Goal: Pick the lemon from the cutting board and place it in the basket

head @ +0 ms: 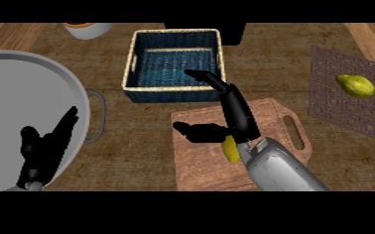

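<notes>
Lemon [230,149] on board [242,146], near board's mid-bottom, mostly hidden under R hand [234,114]; only a yellow sliver shows beside wrist. R hand spread, not pinching anything: fingers bent, reaching up-left w/ tips over basket's [174,59] front rim, thumb out left over board. Basket just beyond board's top edge, narrow strip of worktop [139,139] between them. Open worktop left of board, up to pan [44,104] w/ handle loop at its R edge. L hand [44,151] at lower left over pan, fingers up, relaxed. Second yellow fruit [355,85] on mat [337,99] at R edge, well apart from board. Cup [86,29] at top left.
</notes>
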Controlling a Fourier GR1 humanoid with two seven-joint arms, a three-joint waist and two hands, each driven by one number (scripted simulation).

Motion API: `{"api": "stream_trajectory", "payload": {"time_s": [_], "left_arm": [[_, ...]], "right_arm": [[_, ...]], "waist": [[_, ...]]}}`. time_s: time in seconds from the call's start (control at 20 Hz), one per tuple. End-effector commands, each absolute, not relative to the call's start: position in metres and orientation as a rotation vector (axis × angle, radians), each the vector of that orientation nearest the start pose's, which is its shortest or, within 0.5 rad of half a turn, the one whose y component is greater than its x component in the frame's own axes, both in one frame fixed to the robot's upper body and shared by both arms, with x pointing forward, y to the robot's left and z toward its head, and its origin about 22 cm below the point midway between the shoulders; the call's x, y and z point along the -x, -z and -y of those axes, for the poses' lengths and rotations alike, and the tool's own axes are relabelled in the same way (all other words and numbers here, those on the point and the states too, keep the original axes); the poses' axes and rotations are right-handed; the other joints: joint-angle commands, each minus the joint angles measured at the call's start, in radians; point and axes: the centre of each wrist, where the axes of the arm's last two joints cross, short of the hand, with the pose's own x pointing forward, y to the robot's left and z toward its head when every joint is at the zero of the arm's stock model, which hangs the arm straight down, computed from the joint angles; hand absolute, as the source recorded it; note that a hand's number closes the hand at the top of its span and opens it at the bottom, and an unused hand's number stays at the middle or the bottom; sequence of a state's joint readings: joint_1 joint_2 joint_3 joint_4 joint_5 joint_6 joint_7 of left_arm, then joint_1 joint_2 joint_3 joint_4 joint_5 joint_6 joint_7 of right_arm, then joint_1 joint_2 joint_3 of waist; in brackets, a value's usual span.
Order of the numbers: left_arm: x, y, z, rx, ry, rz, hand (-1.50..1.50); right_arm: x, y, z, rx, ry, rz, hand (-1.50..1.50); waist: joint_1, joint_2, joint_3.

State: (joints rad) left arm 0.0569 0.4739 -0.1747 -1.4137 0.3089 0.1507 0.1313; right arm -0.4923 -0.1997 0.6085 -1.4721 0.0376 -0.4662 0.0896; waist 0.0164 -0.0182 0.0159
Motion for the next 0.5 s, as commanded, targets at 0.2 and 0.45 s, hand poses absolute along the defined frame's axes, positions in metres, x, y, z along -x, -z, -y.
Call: {"api": "stream_trajectory", "payload": {"time_s": [0.2,0.45], "left_arm": [[-0.190,0.049,-0.313,-0.183,0.019,0.999,0.00],[-0.184,0.050,-0.318,-0.193,-0.030,0.984,0.00]], "right_arm": [[-0.324,-0.120,0.127,0.659,-0.781,1.673,-1.50],[-0.320,-0.189,0.132,0.796,-0.993,1.507,-1.50]], "waist": [[-0.061,-0.016,-0.029],[-0.079,-0.018,-0.026]]}}
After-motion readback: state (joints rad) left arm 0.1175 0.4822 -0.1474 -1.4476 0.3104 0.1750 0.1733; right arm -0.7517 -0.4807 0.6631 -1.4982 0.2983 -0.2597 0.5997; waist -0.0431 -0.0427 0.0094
